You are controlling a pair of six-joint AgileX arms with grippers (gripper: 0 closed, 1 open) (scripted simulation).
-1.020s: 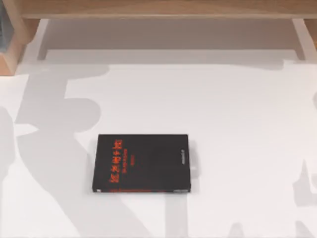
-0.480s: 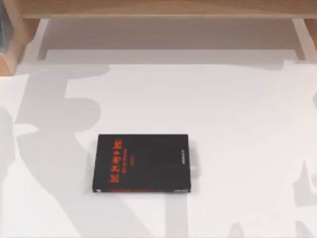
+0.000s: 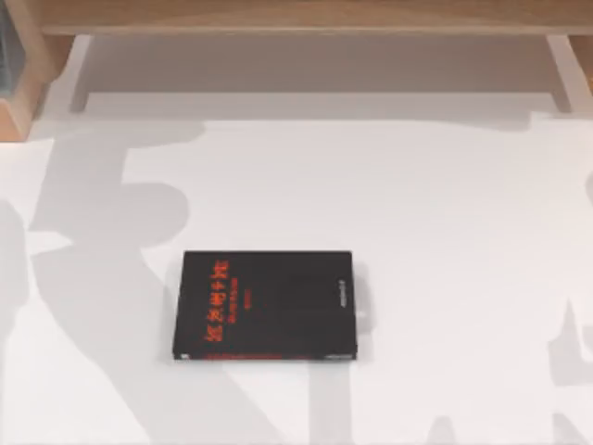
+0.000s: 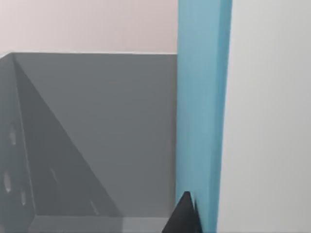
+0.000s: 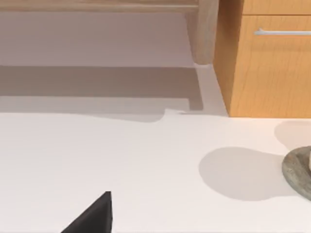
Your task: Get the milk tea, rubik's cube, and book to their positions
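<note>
White table (image 3: 445, 232); the book (image 4: 201, 107) lies flat on it; the grip of the left hand (image 4: 183, 216) I cannot tell.

Black book (image 3: 265, 305) lies flat on table (image 3: 445, 232), left of centre, toward the near edge. Shelf (image 3: 306, 19) spans the far edge.

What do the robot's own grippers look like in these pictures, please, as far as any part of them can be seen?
Very little can be seen. The left wrist view shows a plain matte black, pointed wedge of the left gripper, without markings or cables. The right wrist view shows a similar black, angular, sharp-edged piece of the right gripper. In the top view, grey arm-shaped shadows lie on the white table.
</note>
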